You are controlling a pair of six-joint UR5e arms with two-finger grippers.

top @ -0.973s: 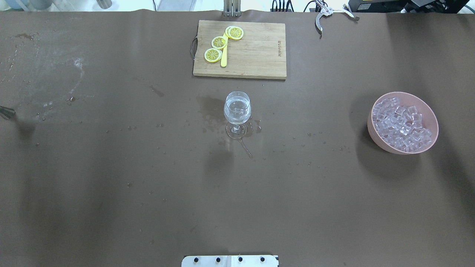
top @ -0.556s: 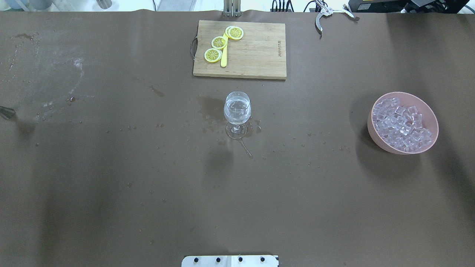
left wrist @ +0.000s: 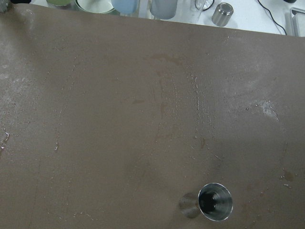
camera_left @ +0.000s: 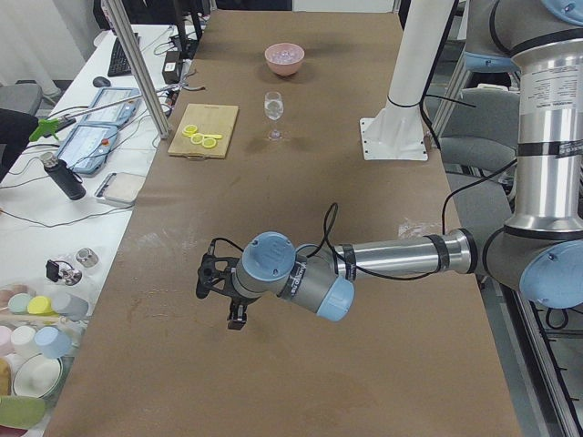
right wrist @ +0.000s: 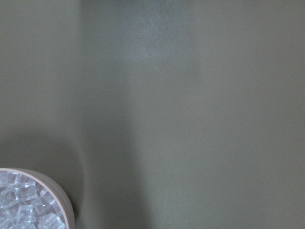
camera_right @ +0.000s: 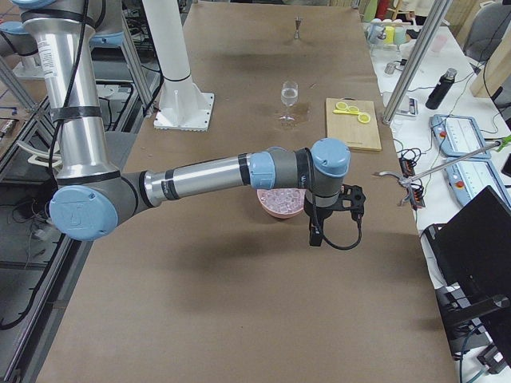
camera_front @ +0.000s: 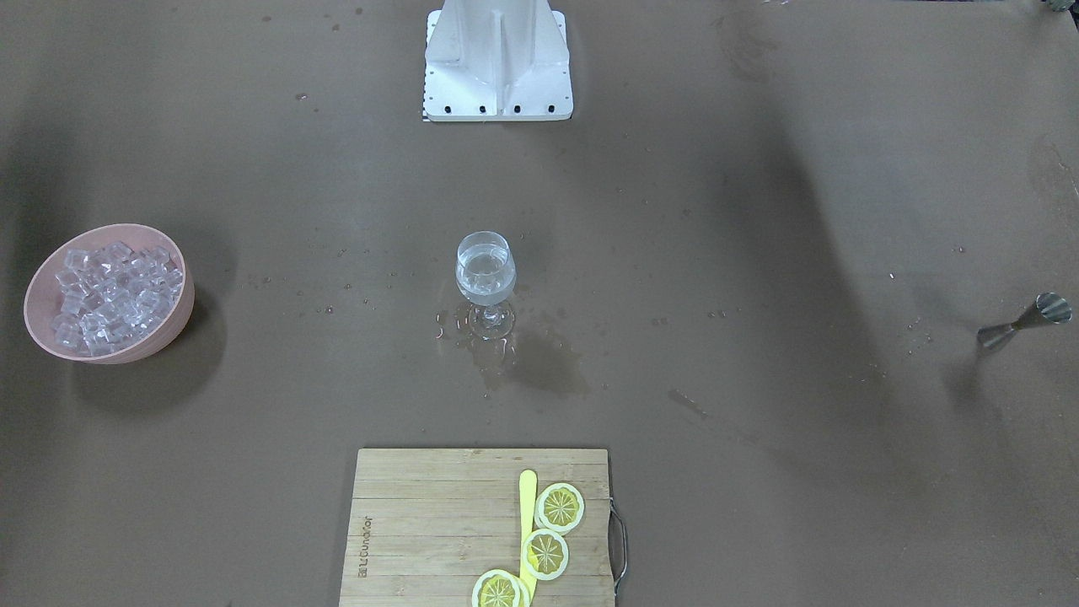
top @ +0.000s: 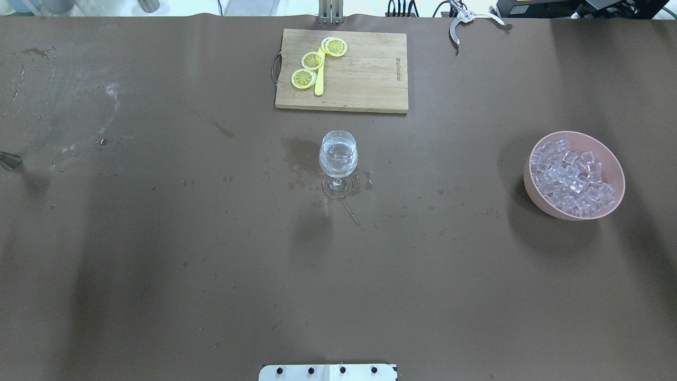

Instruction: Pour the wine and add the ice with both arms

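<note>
A wine glass (top: 338, 159) stands upright at the table's middle with clear wine in its bowl; it also shows in the front view (camera_front: 485, 274). A pink bowl (top: 616, 172) at the right is full of ice cubes (top: 571, 177). Neither arm shows in the overhead or front views. In the left side view my left gripper (camera_left: 204, 278) hovers over bare table far from the glass. In the right side view my right gripper (camera_right: 359, 204) hovers just beside the bowl (camera_right: 279, 206). Both grippers are open.
A steel jigger (camera_front: 1024, 322) stands at the table's far left end, seen from above in the left wrist view (left wrist: 214, 202). A wooden cutting board (top: 365, 74) with lemon slices (top: 312, 61) lies beyond the glass. Metal tongs (top: 459, 21) lie at the back edge. Wet patches surround the glass.
Nothing on the table has moved; only the faint shadows at the sides have shifted a little.
</note>
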